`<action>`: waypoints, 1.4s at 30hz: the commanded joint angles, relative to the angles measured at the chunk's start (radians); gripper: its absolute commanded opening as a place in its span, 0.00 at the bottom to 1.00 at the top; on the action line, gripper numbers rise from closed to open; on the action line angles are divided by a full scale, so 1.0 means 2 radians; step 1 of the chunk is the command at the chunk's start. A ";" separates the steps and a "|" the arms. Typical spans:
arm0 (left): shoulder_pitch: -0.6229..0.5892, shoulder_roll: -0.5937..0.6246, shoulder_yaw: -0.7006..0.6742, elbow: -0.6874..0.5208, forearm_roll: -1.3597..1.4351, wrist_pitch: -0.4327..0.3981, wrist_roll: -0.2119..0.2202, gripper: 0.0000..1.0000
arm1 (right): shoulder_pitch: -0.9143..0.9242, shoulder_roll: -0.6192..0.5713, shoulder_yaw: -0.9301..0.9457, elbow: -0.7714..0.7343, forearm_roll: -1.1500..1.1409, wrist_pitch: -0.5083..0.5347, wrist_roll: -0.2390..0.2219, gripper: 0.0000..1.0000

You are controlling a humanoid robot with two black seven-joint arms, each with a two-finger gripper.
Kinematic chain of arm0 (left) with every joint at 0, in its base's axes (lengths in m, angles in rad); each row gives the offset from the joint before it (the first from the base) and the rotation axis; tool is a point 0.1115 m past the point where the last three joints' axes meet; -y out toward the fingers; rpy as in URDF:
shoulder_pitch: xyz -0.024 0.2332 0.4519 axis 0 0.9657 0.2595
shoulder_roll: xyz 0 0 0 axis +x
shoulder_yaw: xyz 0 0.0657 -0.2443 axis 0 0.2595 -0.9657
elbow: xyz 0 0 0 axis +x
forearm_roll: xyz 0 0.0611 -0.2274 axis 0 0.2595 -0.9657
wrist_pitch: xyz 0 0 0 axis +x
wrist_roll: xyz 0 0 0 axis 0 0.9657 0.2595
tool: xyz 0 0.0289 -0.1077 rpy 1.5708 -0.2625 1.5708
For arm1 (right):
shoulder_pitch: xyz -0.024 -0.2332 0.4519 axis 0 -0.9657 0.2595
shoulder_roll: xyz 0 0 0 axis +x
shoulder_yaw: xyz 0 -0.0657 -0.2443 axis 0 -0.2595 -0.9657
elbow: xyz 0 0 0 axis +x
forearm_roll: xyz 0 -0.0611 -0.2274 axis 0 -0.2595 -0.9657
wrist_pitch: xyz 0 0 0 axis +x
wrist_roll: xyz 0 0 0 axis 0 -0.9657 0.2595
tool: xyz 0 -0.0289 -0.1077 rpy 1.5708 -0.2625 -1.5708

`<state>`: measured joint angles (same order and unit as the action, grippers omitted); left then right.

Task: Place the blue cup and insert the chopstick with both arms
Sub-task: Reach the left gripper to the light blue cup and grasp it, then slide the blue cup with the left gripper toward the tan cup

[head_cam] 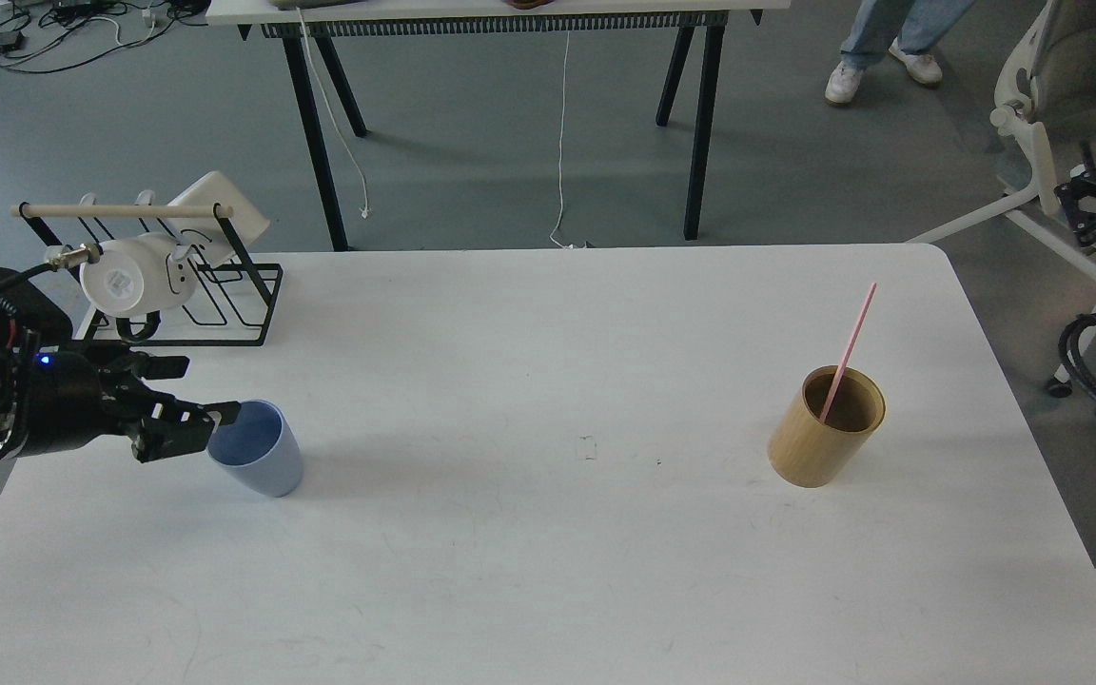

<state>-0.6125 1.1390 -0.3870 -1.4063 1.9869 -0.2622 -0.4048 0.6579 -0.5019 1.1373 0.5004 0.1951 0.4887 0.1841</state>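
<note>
On the white bench (pixel 529 552) the tan holder (pixel 824 433) held the leaning chopstick (pixel 848 350) at right, while at left the blue cup (pixel 258 449) stood upright, the left hand (pixel 194 425) open near its rim.

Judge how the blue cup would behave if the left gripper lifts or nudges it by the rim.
The blue cup looks like thin plastic, so probably light. Its base is narrower than its rim, so a push up high may tip it. The left gripper sits at the rim; the smooth wall could slip.
</note>
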 commanded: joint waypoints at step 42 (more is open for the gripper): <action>-0.136 -0.141 0.016 0.001 0.013 -0.113 0.006 0.02 | 0.002 -0.023 0.000 0.001 0.000 0.000 0.000 0.99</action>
<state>-0.8174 0.9355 -0.3604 -1.3798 2.0111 -0.4562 -0.4349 0.6596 -0.5387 1.1383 0.5017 0.1949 0.4887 0.1841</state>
